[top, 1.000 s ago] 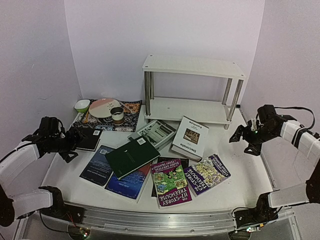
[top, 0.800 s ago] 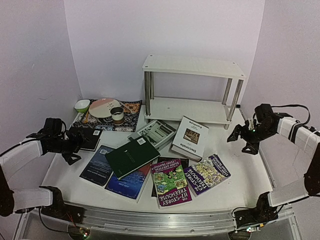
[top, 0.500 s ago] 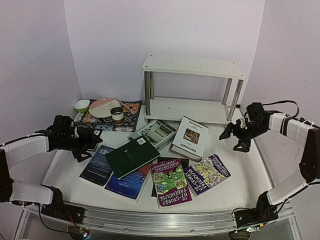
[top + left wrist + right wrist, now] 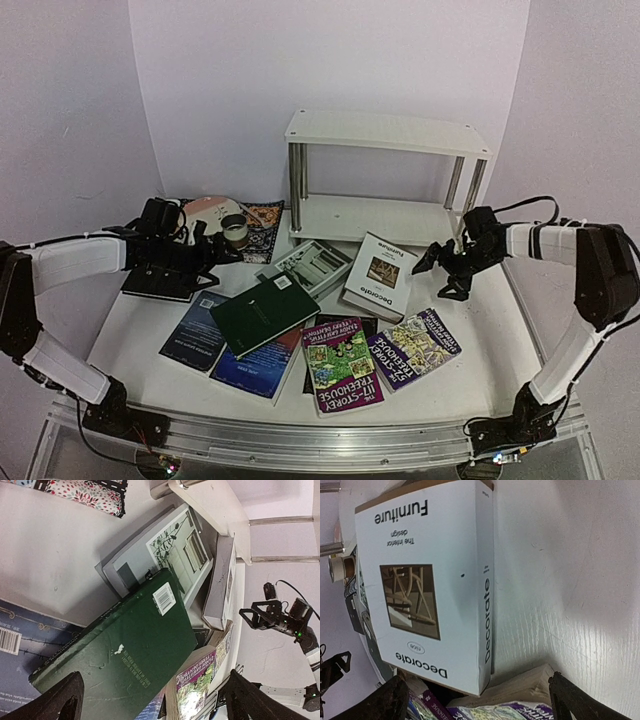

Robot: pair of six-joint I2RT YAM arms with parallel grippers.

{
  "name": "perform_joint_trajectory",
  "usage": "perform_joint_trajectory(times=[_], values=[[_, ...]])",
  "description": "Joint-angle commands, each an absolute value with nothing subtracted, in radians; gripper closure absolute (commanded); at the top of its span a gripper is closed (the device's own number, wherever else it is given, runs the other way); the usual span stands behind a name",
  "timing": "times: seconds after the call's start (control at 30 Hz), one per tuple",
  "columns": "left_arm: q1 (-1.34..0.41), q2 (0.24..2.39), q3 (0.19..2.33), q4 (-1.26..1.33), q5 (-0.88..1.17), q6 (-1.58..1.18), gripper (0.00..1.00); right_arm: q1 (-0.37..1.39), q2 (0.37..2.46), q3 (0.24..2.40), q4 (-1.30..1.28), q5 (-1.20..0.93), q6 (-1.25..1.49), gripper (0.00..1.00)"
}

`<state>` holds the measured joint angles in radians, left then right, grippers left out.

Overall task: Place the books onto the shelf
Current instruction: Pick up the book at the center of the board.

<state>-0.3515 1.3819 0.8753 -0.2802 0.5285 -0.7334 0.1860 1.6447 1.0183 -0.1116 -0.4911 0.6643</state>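
Dark green hardcover book (image 4: 265,313) lies flat; left gripper (image 4: 218,250) near it, jaws spread wide, empty. Right gripper (image 4: 437,273) likewise agape, empty, just beside thick white "Decorate" book (image 4: 382,275).

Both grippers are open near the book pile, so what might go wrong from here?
The Decorate book is thick and lies partly on the pile, so the open right gripper may shove it rather than grip it. The dark green book lies across other books; the left gripper lifting it could drag those along. The cup stands close to the left gripper and might be knocked.
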Motion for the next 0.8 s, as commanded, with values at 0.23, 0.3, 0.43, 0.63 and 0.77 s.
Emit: perform_joint_trajectory(times=[0.23,0.3,0.43,0.63,0.77], values=[[-0.468,1.549,1.076,-0.231,0.561,-0.691,0.0,0.189,1.869,1.133,0.058,-0.6,0.776,0.07],[-0.485,1.588,1.113,-0.231,0.563,-0.693,0.0,0.192,1.899,1.149,0.078,-0.612,0.787,0.09],[-0.525,1.675,1.203,-0.231,0.575,-0.693,0.0,0.204,1.957,1.204,0.082,-0.641,0.792,0.14],[-0.579,1.831,1.359,-0.232,0.626,-0.704,0.01,0.239,1.989,1.22,0.099,-0.659,0.808,0.32],[-0.606,1.929,1.459,-0.232,0.641,-0.718,0.01,0.258,1.984,1.218,0.107,-0.667,0.819,0.43]])
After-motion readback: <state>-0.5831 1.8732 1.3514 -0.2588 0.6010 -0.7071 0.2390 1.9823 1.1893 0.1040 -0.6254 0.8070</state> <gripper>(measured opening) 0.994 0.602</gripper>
